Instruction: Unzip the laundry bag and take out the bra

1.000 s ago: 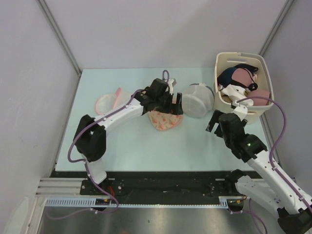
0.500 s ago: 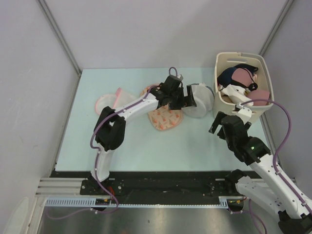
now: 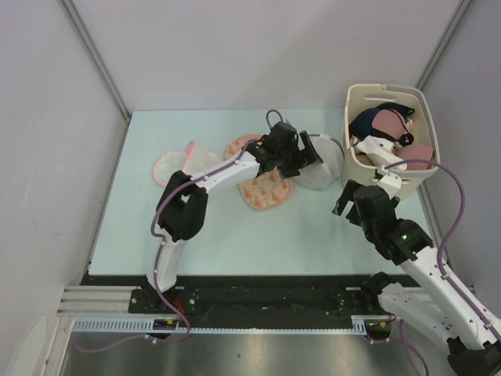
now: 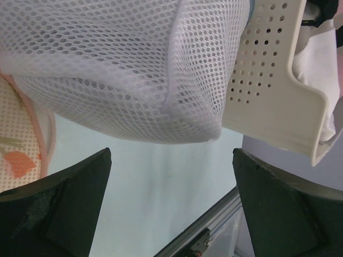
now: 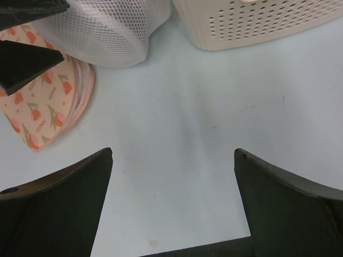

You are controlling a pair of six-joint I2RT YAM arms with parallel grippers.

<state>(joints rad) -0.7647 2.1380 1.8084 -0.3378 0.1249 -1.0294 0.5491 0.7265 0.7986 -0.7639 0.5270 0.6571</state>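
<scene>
Here, left hand wide just beside the mesh laundry bag, right hand wide above the table.

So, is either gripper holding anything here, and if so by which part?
Nothing is held. The left gripper is open just short of the mesh bag, and the right gripper is open over the table.

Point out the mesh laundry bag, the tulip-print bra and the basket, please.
mesh laundry bag [image 4: 134,69], left wrist view, middle of mesh side
tulip-print bra [image 5: 45,107], right wrist view, printed cup
basket [image 5: 257,21], right wrist view, perforated wall
</scene>
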